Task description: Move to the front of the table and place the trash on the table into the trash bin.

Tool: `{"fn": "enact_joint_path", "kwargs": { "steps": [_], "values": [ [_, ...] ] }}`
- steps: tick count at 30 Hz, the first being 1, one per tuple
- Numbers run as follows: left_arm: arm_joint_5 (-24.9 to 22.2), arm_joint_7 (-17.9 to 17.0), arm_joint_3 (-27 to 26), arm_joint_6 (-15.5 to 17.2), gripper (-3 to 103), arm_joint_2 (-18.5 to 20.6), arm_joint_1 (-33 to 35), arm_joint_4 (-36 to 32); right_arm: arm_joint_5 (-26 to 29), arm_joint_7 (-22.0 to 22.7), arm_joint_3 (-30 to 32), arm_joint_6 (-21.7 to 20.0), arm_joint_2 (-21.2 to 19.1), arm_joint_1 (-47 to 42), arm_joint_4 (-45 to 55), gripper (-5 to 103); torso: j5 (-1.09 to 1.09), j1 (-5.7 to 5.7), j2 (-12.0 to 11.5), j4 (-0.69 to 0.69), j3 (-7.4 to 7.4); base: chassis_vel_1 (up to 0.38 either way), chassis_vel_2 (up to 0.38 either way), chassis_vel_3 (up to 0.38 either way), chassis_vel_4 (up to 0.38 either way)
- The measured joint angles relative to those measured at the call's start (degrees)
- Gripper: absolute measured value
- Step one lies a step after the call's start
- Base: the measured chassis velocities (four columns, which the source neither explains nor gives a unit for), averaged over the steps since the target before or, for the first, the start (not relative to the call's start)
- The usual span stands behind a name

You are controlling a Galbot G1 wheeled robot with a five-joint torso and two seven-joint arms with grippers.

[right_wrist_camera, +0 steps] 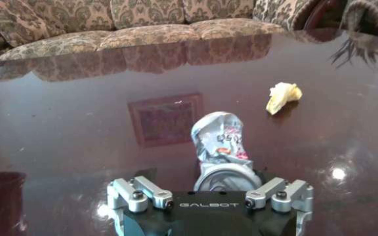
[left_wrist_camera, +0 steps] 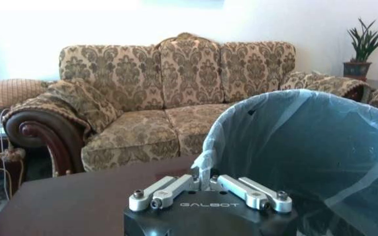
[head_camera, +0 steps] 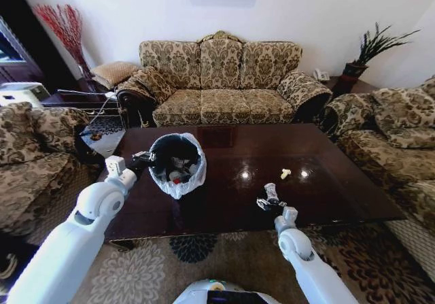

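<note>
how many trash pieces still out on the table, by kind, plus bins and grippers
Crushed silver drink can, lying at the right gripper: 1
Crumpled pale yellow paper scrap, lying apart from the can: 1
Round black bin with white plastic liner, standing on the glossy dark-brown wooden table, rim pinched by the left gripper: 1
Grippers: 2
Total: 5

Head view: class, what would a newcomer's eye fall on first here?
The bag-lined bin standing on the dark table, the left gripper shut on its bag edge. Nearer the front edge, the right gripper is around a crushed can; a pale scrap lies beyond.
</note>
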Motion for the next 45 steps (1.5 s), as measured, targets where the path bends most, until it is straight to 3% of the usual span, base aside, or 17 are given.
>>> {"fn": "enact_joint_path", "kwargs": {
  "steps": [5,8,10,13,17,36,41,45],
  "values": [
    [-0.04,0.11,0.17,-0.03,1,0.00,-0.29,0.29,-0.21,0.43,0.43,-0.09,-0.05,-0.37,0.59,88,0.00,0.00,0.00,0.00,0.00,0.000,0.000,0.000,0.000],
    [-0.16,0.50,0.21,-0.28,1,0.60,-0.72,0.75,-0.14,1.02,0.49,-0.33,0.31,-0.59,1.51,68,0.00,0.00,0.00,0.00,0.00,0.000,0.000,0.000,0.000],
    [-0.17,0.54,0.22,-0.29,1,0.69,-0.81,0.83,-0.13,1.10,0.47,-0.35,0.37,-0.59,1.59,68,0.00,0.00,0.00,0.00,0.00,0.000,0.000,0.000,0.000],
    [-0.34,0.67,0.38,-0.48,1,1.33,-1.78,1.47,-0.10,1.25,0.23,-0.42,1.01,-0.65,1.88,52,-0.01,0.00,0.00,0.00,0.00,0.000,0.000,0.000,0.000],
    [-0.54,0.73,0.89,-0.70,1,1.60,-2.63,1.96,-0.24,1.04,0.35,-0.36,1.68,-0.60,1.63,41,-0.02,0.00,0.01,-0.01,-0.01,0.000,0.000,0.000,0.000],
    [-1.30,0.77,1.37,-1.22,1,2.00,-3.53,2.40,-2.20,2.05,1.50,0.76,3.49,0.32,4.28,41,0.00,0.01,-0.01,-0.01,0.01,0.000,0.000,0.000,0.000],
    [-1.29,0.60,1.33,-1.04,1,1.76,-2.63,1.82,-1.64,4.89,0.12,1.01,2.16,3.99,7.67,41,0.00,0.00,-0.02,0.01,0.01,0.000,0.000,0.000,0.000],
    [-1.20,0.44,1.33,-0.89,1,1.46,-1.82,1.19,0.74,7.02,-2.57,1.65,-1.67,8.92,11.62,41,0.00,0.01,-0.02,-0.01,0.01,0.000,0.000,0.000,0.000]
  ]
}}
